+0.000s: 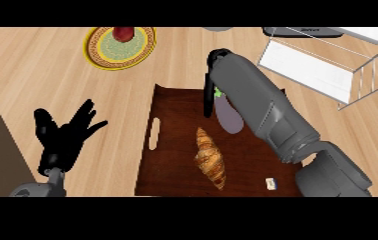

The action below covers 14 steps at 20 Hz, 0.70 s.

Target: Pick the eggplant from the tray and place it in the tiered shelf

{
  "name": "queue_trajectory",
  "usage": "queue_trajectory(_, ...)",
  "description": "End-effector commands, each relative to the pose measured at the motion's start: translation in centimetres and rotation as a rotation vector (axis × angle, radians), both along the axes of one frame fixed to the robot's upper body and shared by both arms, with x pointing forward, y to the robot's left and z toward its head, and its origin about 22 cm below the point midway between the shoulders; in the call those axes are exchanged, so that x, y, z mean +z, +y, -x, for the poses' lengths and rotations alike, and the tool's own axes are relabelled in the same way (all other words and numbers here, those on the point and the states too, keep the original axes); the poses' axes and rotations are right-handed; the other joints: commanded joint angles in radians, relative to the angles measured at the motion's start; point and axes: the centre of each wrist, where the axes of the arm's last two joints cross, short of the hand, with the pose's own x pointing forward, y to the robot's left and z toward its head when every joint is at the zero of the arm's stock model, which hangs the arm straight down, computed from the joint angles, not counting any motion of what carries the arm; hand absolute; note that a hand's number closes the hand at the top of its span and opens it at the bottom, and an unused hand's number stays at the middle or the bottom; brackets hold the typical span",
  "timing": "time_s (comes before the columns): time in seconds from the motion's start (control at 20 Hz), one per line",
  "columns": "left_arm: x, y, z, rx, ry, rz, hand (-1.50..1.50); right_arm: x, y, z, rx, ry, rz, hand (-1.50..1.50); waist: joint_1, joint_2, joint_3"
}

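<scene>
Your wooden counter (59,84) carries the dark tray (170,179) straight ahead, probably so either arm can reach it. The white tiered shelf (317,71) stands off the tray's far right corner, which is likely why your right arm does this job. Your right hand (210,84) hangs over the tray's far edge, directly at the eggplant (229,118), but the forearm covers it, so you cannot tell whether the fingers have closed. The eggplant lies on the tray's far right part, half under that arm. Your left hand (65,134) rests left of the tray, fingers spread wide, out of the way. A croissant (210,159) sits mid-tray; a plate (100,54) lies far left.
</scene>
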Motion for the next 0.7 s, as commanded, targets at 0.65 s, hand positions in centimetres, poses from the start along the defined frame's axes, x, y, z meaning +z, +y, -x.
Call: queue_trajectory(0.65,-2.4,1.1,1.6,0.011,0.025,0.009,0.0,-5.7,-1.3,2.4,0.01,-0.03,0.086,-1.5,-0.012,0.0,-0.005)
